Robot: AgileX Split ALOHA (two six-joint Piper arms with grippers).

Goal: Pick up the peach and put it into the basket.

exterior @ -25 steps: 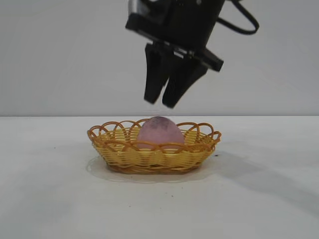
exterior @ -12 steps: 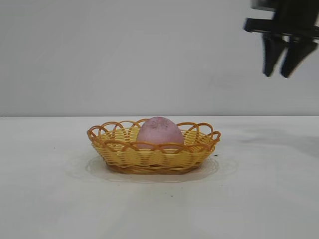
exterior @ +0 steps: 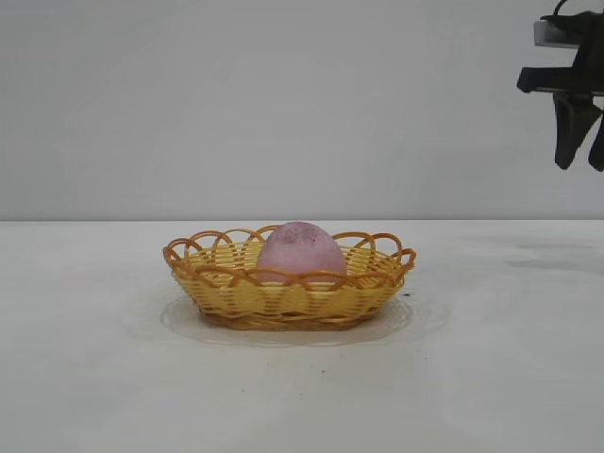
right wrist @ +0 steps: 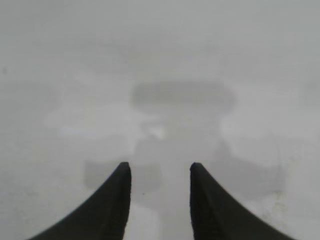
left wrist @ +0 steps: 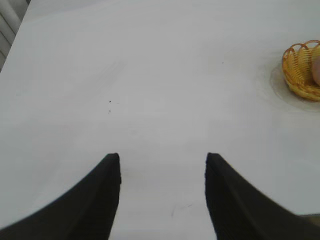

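Observation:
The pink-mauve peach [exterior: 302,249] lies inside the yellow wicker basket [exterior: 283,294] at the middle of the white table. The basket's edge also shows in the left wrist view [left wrist: 300,70], with a sliver of the peach [left wrist: 317,70]. My right gripper [exterior: 583,159] hangs high at the exterior view's right edge, far from the basket, open and empty; in its own view [right wrist: 160,167] only bare table lies under it. My left gripper [left wrist: 162,159] is open and empty over bare table, away from the basket, and is out of the exterior view.
The white table [exterior: 491,377] runs to a plain grey wall. The right gripper's shadow [right wrist: 182,97] falls on the table below it. A table edge shows in the left wrist view [left wrist: 10,45].
The right gripper has risen from just above the peach in the basket and swung far to the right, now at the picture's edge. The peach and basket stay put.

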